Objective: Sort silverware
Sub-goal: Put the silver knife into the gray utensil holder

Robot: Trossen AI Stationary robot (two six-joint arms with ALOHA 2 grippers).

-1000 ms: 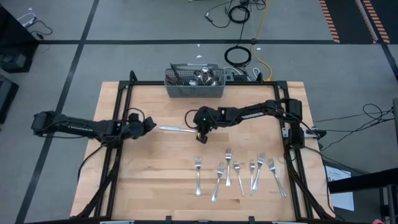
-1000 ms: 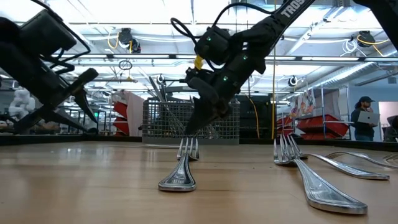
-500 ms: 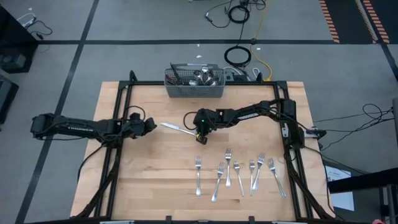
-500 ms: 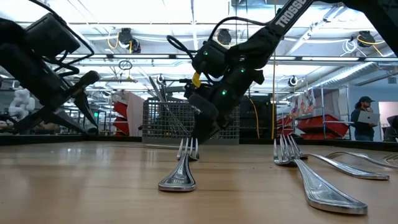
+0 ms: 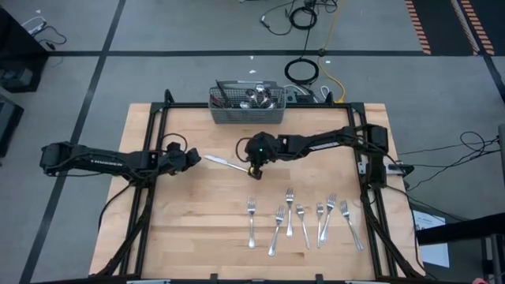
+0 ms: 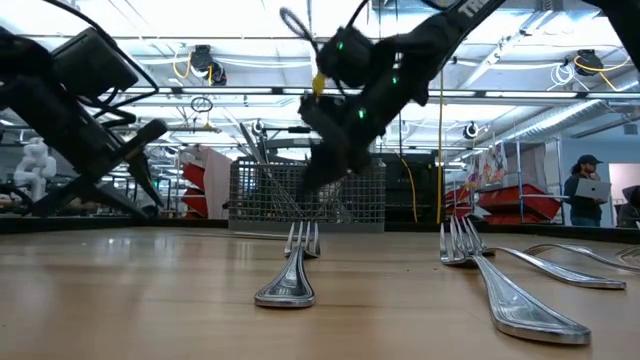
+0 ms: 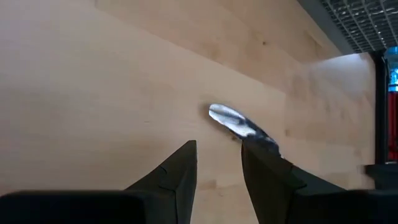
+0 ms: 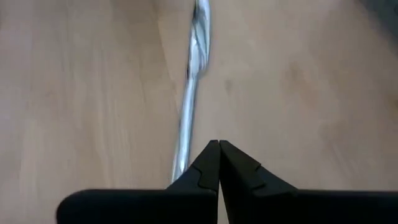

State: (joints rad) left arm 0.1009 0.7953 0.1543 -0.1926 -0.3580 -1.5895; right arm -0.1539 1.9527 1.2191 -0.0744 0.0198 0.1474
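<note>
A slim silver table knife [image 5: 225,162] stretches across mid-table between my two grippers. My right gripper [image 5: 253,168] is shut at the knife's right end and stands raised above the table in the low view [image 6: 308,185]. My left gripper [image 5: 193,157] is part open, slanting down, just left of the knife's left end [image 7: 227,116], which shows ahead of its fingertips [image 7: 219,142] without touching them. Several forks [image 5: 304,221] lie flat in a row near the table's near edge. More silverware stands in the grey mesh basket [image 5: 246,113]. My right gripper holds nothing above the knife's right end [image 8: 179,168], coming from above and slanting toward the table's left. The shaft comes out from under the shut fingers [image 8: 205,165], which are raised above it. The knife runs on from the gripper toward my left gripper.
The mesh basket sits at the table's far edge. The row of forks [image 6: 290,270] fills the near-right part of the table. Black frame rails [image 5: 150,189] run along the left and right sides. Bare wood lies at the near left. A person stands far off in the room [image 6: 588,190].
My right gripper has risen off the table, staying shut. The knife has stayed on the table, and its left end has swung a little toward the far edge. My left gripper has edged slightly toward the knife, still part open.
</note>
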